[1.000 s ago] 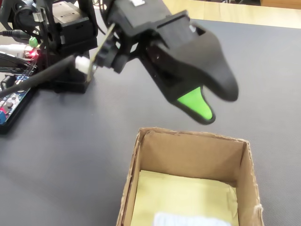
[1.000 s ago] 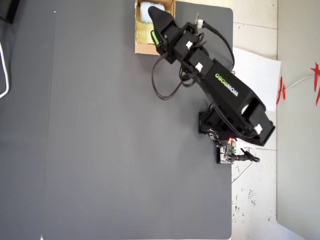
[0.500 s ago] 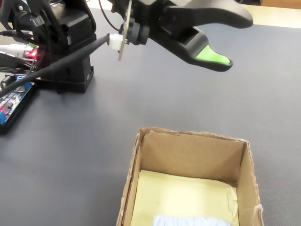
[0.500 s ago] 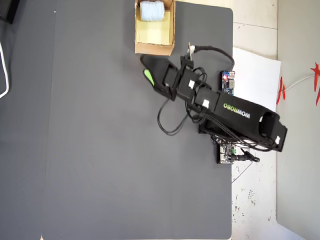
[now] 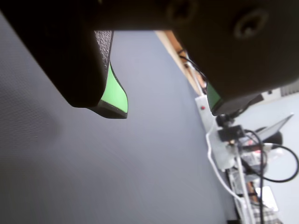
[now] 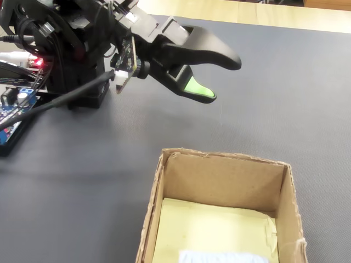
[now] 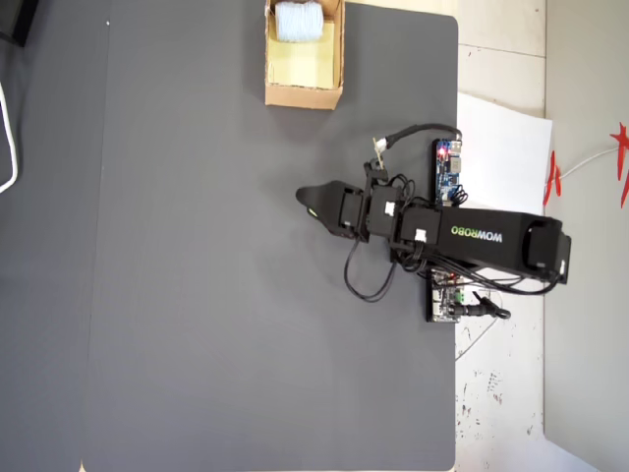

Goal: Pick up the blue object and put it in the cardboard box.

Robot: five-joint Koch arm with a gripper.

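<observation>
now blue object flat in cardboard box

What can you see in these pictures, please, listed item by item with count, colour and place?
blue object: one, pale blue, lying inside the box at its far end in the overhead view.
cardboard box: one, tan with a yellowish floor, at the mat's top edge in the overhead view.
mat: one, dark grey, covering the table.
circuit boards: two beside the arm's base; one is blue.
paper sheet: one, white, right of the mat.
arm: one, black, reaching left over the mat.
hand: one, black with green pads, open and empty.
</observation>
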